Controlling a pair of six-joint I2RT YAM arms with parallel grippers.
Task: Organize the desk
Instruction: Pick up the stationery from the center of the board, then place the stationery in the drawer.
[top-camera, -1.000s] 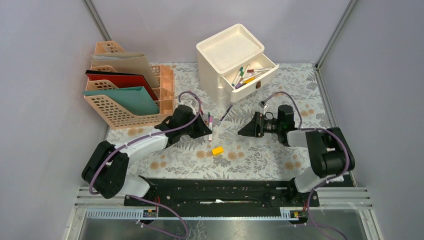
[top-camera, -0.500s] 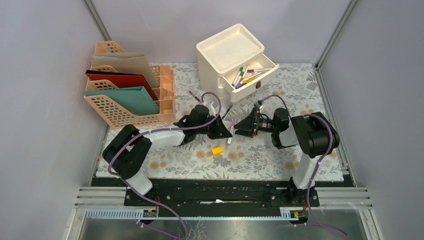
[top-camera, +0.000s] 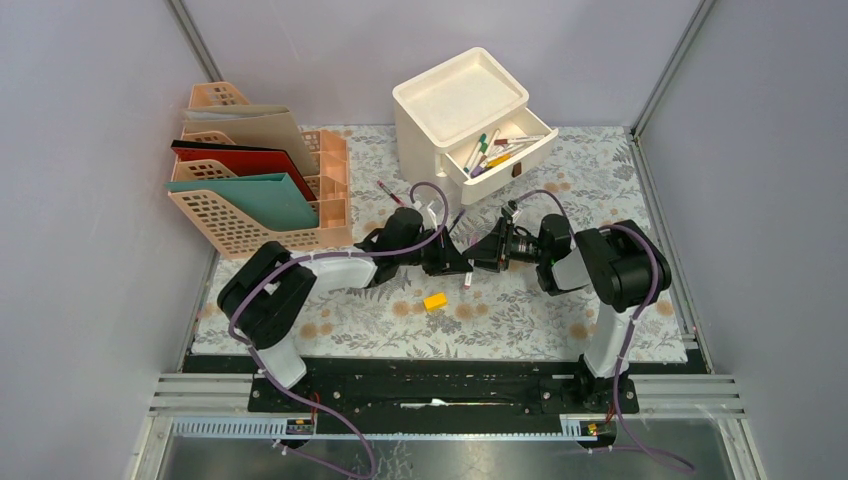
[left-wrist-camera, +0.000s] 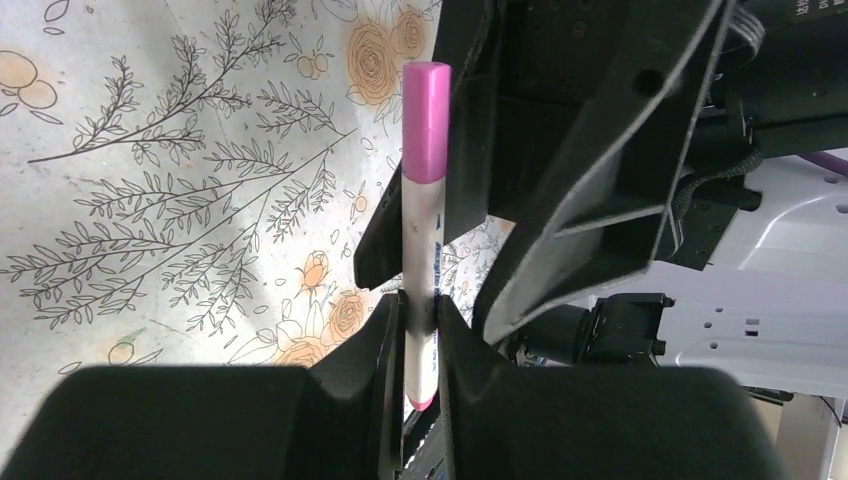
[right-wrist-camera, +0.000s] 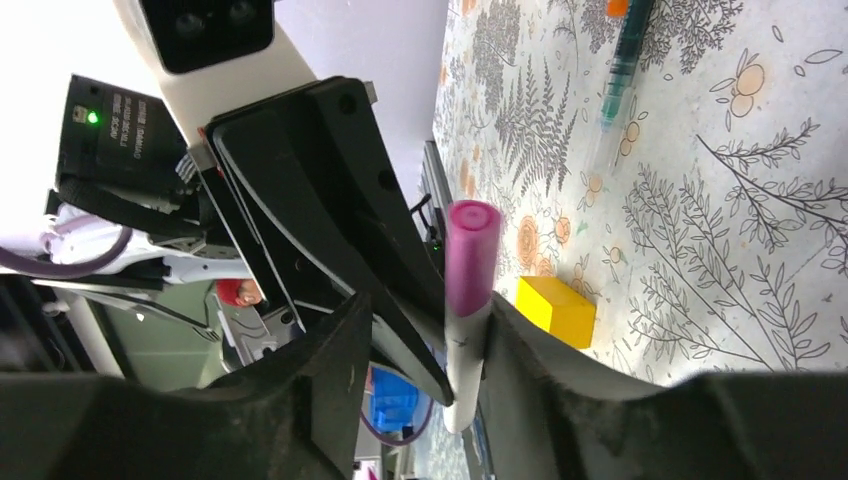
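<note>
The desk (top-camera: 560, 320) is covered in pale cloth with a leaf and flower print. My left gripper (top-camera: 455, 268) is shut on a white marker with a pink cap (top-camera: 466, 274) and holds it above the middle of the desk. In the left wrist view the marker (left-wrist-camera: 424, 200) rises from my left gripper (left-wrist-camera: 420, 310) toward the right gripper's black fingers. My right gripper (top-camera: 480, 260) faces the left one. Its jaws (right-wrist-camera: 430, 305) straddle the marker (right-wrist-camera: 470, 270): one finger touches it, and a gap remains on the other side.
A yellow block (top-camera: 435, 300) lies just in front of the grippers. A cream drawer unit (top-camera: 460, 110) at the back has its drawer (top-camera: 495, 150) open, with several markers inside. A peach file rack (top-camera: 260, 190) stands at the left. Loose pens (top-camera: 388, 192) (right-wrist-camera: 617, 90) lie on the cloth.
Both arms moved toward each other at the desk's middle, the left one carrying the marker to the right. The right jaws narrowed around the marker's capped end.
</note>
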